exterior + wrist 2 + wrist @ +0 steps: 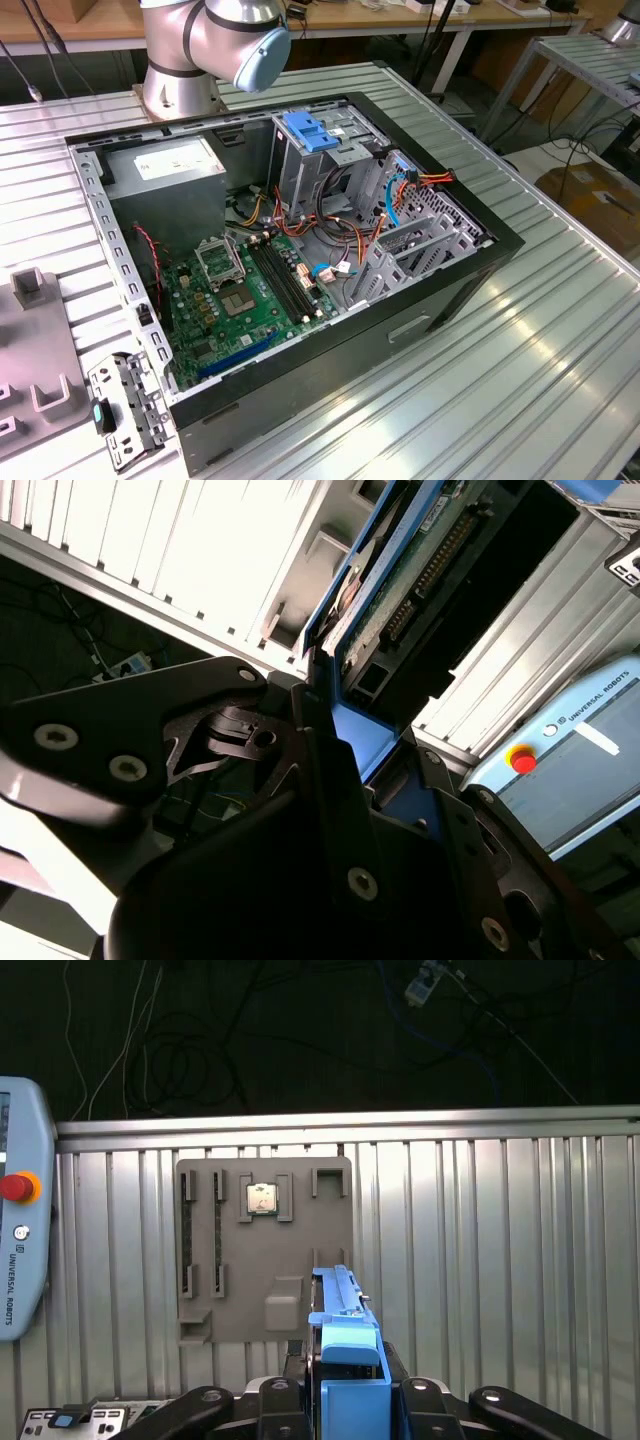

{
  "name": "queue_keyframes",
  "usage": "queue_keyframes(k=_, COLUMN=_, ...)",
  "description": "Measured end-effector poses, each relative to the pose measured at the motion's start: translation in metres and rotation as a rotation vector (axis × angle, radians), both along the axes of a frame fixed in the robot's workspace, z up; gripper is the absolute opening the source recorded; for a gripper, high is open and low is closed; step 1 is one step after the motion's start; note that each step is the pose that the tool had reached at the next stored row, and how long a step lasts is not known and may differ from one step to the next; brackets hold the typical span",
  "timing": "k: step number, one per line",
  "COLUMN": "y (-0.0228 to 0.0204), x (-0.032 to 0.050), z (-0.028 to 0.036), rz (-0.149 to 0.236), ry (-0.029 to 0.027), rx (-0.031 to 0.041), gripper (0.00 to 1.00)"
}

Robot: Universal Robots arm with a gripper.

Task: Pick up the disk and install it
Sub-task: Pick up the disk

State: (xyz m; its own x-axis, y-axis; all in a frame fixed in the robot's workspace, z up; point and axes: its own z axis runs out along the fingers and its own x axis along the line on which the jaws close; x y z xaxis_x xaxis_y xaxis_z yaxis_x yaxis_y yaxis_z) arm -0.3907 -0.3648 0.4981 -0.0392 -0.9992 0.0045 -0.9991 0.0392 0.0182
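In both wrist views my gripper (348, 1385) (385, 775) is shut on the disk (345, 1335) (400, 590). The disk stands on edge between the black fingers (293, 1360). In the first wrist view its bright blue carrier rail faces the camera. In the second wrist view the green circuit-board underside and the blue rail run away from the jaws. The disk hangs above a ribbed metal table (480, 1260), over the edge of a grey fixture plate (300, 1250). The exterior view has the open computer case (480, 250) with its tall grey drive cage (300, 170).
The arm's base (215, 40) rises behind the case. A blue latch (308, 130) tops the cage, and a grey power supply box (165, 175) sits to the exterior view's left. A small chip (263, 1198) rests on the fixture plate. A teach pendant (15, 1250) lies beside it.
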Motion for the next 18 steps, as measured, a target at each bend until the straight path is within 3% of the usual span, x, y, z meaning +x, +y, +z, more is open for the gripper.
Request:
queue_keyframes(k=9, y=-0.0002, x=0.0009, z=0.0001, rz=0.000, ry=0.0002, rx=-0.0001, gripper=0.37)
queue_keyframes(k=18, y=-0.0003, x=0.0325, z=0.0000, rz=0.000, ry=0.0001, rx=-0.0001, gripper=0.37)
